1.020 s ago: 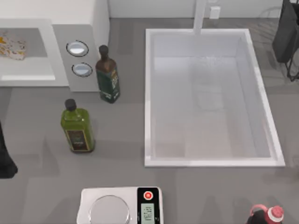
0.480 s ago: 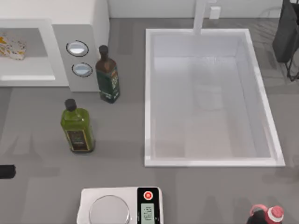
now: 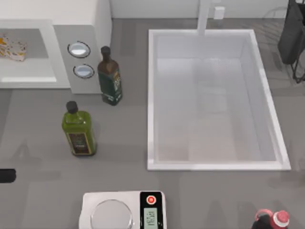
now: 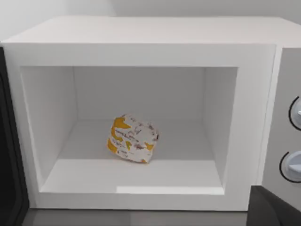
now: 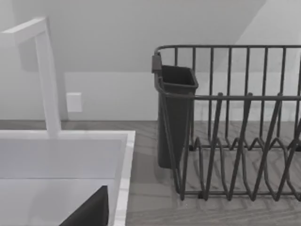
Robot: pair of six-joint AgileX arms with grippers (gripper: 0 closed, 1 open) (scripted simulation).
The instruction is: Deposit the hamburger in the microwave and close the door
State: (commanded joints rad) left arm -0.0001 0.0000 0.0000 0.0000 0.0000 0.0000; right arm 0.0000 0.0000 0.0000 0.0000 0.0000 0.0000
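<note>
The white microwave stands at the table's back left with its front open, and its two round knobs face the front. The hamburger, a pale lump with yellow and reddish flecks, lies alone in the middle of the cavity floor; it is also the hamburger at the left edge of the top view. A dark strip of the open door runs beside the cavity. A dark part of my left arm pokes in at the table's left edge, well in front of the microwave. The right arm is parked at the far right.
Two bottles stand right of the microwave: a dark green one by the knobs and a lighter green one nearer the front. A white sink takes the centre-right, a scale the front edge, a dish rack the back right.
My left arm has drawn back off the table's left edge, leaving a small dark stub in view. The hamburger stays in the cavity.
</note>
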